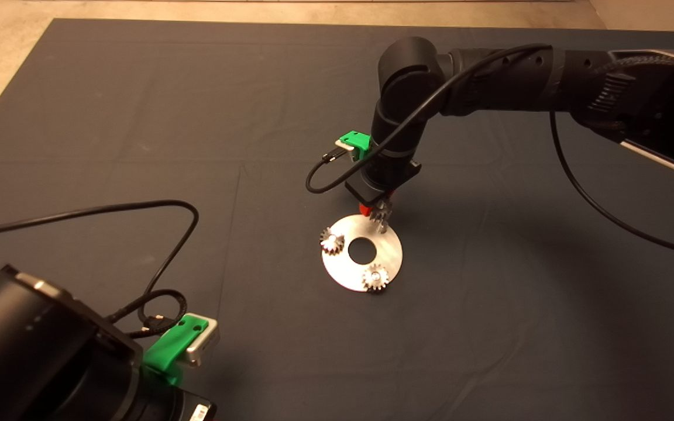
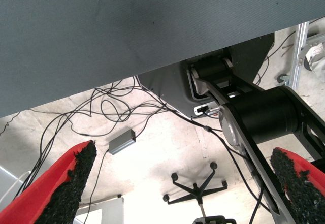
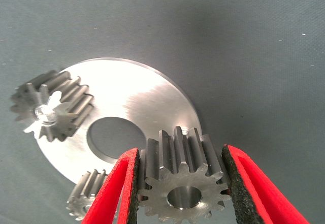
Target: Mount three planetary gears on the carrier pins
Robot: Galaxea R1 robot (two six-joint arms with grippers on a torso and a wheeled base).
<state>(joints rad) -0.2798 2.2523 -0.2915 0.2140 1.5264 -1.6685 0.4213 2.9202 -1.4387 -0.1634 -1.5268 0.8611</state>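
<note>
Over the disc's far edge, the right gripper clenches the third gear; two gears sit pinned. Left gripper parked near-left, fingers spread.

You've got three planetary gears: two seated on the disc, one at its left edge, one at the near edge, and a third in the right gripper. One disc, two grippers.

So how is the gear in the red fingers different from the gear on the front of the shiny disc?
The held gear is pinched by the right gripper above the disc; the front gear sits on it. The held gear's bore is empty; a silvery pin fills the front gear's. Both are small, grey and toothed.
</note>
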